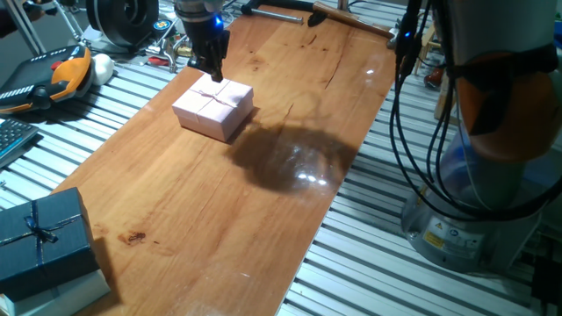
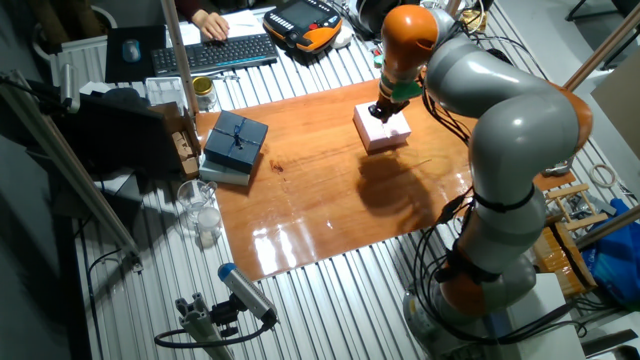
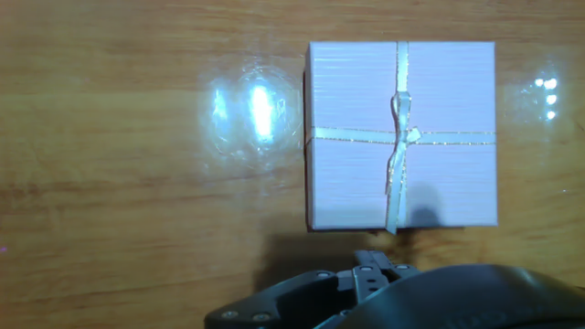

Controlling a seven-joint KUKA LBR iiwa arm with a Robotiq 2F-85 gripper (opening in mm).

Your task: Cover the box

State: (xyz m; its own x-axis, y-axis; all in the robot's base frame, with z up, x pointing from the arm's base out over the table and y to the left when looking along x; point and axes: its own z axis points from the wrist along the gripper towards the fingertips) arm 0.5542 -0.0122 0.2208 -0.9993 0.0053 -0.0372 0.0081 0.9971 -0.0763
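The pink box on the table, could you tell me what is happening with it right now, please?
The KUKA arm's tool hangs just above the pink box on the wooden table. The lid with the string cross already sits on the box, so it looks covered. The tool is closed and not touching the lid. A dark blue ribboned box stands apart at the table's edge.

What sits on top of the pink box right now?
The pink lid with its string cross covers the box squarely; only pale side walls show beneath it. The inside is hidden. The gripper is just above it.
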